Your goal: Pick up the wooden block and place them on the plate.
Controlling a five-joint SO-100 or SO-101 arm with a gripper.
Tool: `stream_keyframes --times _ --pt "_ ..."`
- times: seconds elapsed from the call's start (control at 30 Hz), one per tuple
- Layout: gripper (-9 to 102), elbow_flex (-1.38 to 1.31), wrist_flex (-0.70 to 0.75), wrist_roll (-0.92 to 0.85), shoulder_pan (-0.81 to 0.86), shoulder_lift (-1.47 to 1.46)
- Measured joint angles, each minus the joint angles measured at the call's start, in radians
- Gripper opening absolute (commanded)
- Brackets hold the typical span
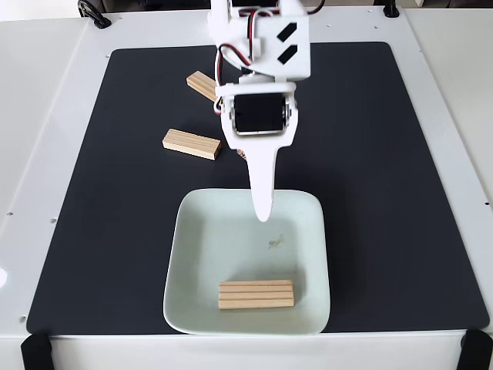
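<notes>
Black mat (385,193) bears no writing; plate (308,231) holds one wooden block (256,294).

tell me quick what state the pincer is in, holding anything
Pincer: no wooden block seen in it, hanging over the plate; open or shut cannot be told from this fixed view.

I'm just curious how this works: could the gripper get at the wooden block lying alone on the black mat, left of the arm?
Probably yes. That wooden block lies flat on the black mat with open space around it, and nothing rests on it. The gripper hangs over the plate nearby.
</notes>
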Motion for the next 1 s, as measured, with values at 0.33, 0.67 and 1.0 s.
stream_keyframes --times 0.33,0.67,1.0 --pt "0 0.618 0.000 0.000 -0.017 0.502" --pt "0 1.140 0.000 -0.129 -0.025 0.966" --pt "0 1.367 0.149 -0.842 0.014 1.284"
